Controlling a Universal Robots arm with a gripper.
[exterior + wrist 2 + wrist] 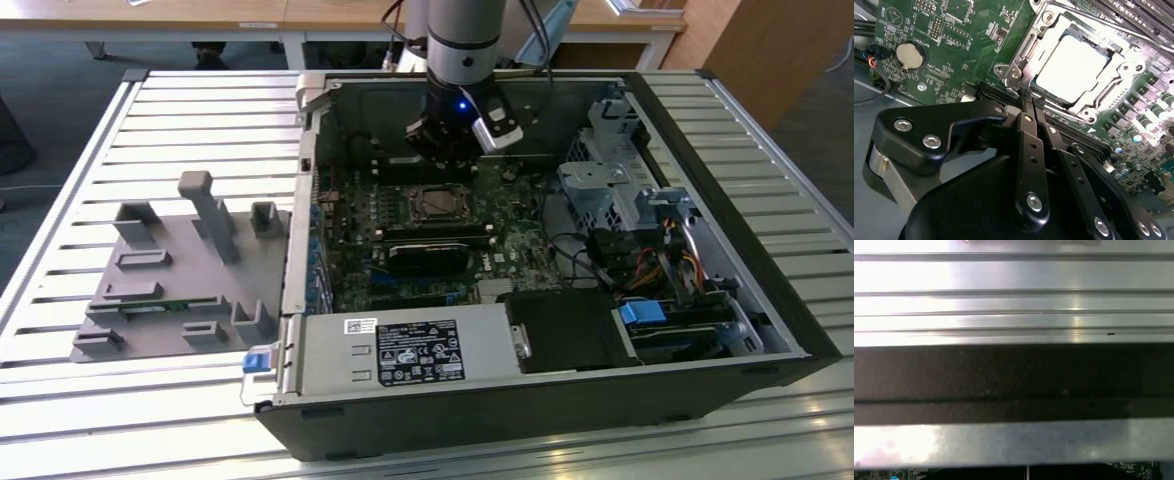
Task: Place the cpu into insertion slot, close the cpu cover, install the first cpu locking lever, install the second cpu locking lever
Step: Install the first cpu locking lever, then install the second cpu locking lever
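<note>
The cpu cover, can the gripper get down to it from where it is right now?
Probably yes. The gripper sits shut just beside the cpu cover, with nothing between them in the second wrist view.

A lab — open computer case [561, 400] on slatted metal bench [160, 140].

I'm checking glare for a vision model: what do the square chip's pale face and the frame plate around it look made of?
The pale square cpu face looks like matte brushed metal, evenly lit. The silvery windowed cpu cover looks like polished stamped steel with sharp highlights. Both judged by look only.
</note>
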